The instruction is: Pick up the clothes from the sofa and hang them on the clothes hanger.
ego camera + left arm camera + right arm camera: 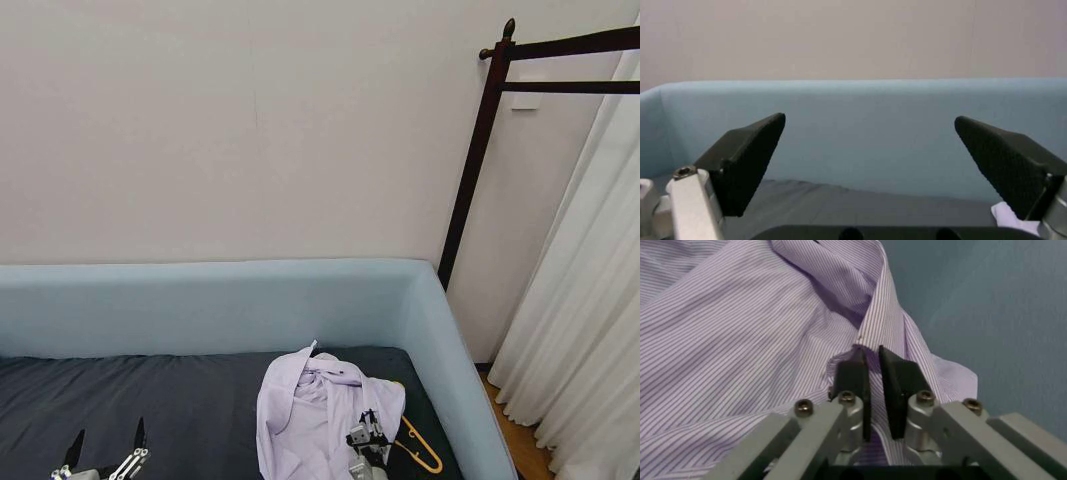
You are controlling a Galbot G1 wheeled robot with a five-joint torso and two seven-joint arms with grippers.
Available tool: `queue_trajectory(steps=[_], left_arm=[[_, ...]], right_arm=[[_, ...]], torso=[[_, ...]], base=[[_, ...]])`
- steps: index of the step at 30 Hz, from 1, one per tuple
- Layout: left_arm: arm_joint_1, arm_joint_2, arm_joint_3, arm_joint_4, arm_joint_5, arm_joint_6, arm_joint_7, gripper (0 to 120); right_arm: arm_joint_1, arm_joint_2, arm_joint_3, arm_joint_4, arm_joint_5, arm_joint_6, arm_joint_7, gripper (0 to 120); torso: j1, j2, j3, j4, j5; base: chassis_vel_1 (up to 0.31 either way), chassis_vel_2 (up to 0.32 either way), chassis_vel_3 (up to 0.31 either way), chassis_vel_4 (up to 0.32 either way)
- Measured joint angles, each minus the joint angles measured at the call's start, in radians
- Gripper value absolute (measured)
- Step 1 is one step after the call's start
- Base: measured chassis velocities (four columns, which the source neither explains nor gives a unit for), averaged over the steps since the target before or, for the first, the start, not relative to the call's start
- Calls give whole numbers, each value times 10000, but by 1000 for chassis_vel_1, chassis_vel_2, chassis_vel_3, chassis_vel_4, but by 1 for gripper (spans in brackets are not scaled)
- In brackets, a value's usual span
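The pale blue sofa point(200, 300) spreads before me, with a dark clothes rack point(478, 160) past its right end. The lilac striped shirt point(300, 415) lies crumpled on the seat beside an orange hanger point(425, 456). My right claw point(871, 349) is closing on a fold of the shirt. My left claw point(870, 145) hangs spread apart, well away from it.

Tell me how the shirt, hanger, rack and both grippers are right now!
shirt: crumpled on the sofa.
orange hanger: lying at the shirt's edge.
clothes rack: upright, visible bars bare.
left gripper: open, above the sofa.
right gripper: closing on a shirt fold.
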Motion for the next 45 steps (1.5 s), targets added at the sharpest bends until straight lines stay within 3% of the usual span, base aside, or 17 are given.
queue_trajectory(steps=[3,13,20,27,40,45], left_arm=[[6,17,-32,-1,-1,0,0,100],[-32,-29,-13,8,7,-1,3,100],[-46,-92,42,18,52,-1,8,100],[39,-78,-73,-5,49,-62,8,100],[60,-143,-94,-32,52,-96,8,100],[66,-135,-110,-40,53,-97,8,100]], right_arm=[[78,2,52,-13,497,-8,-11,0],[-244,-364,-251,720,967,290,-331,0],[-482,-334,-457,837,-91,565,-417,22],[-158,-90,-263,82,-1046,509,-397,52],[561,720,298,-1062,91,346,193,97],[680,820,494,-1274,348,197,523,100]], torso=[[0,0,0,0,0],[1,0,0,-1,0],[0,0,0,0,-1],[0,0,0,0,0],[0,0,0,0,-1],[0,0,0,-1,-1]], base=[[0,0,0,0],[0,0,0,0],[0,0,0,0],[0,0,0,0],[0,0,0,0],[0,0,0,0]])
